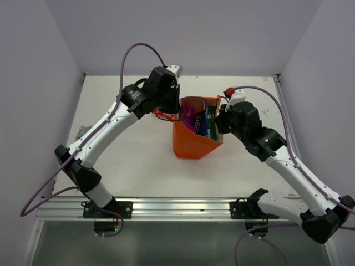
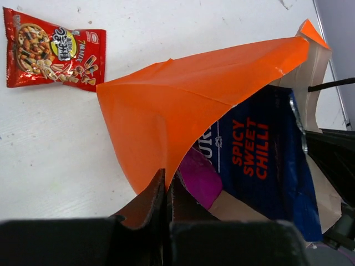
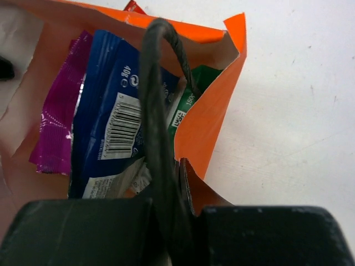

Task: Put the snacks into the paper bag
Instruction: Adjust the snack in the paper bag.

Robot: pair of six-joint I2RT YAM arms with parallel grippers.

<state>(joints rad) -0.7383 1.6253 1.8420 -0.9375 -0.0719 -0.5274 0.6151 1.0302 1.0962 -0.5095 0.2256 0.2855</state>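
Observation:
The orange paper bag [image 1: 191, 145] stands mid-table with its mouth open. Inside it are a dark blue packet [image 2: 260, 166], a magenta packet [image 2: 202, 177] and a green-and-white packet [image 3: 188, 97]. My left gripper [image 2: 167, 185] is shut on the bag's left rim [image 1: 176, 113]. My right gripper [image 3: 186, 183] is shut on the right rim, with the black cord handle [image 3: 158, 111] running up beside its fingers; in the top view this gripper [image 1: 221, 123] is at the bag's right side. A red packet [image 2: 52, 50] lies flat on the table outside the bag, left of it.
A small grey thing [image 1: 82, 132] lies at the table's left edge beside the left arm. White walls close in the table at the back and sides. The arms' mounting rail [image 1: 177, 208] runs along the near edge.

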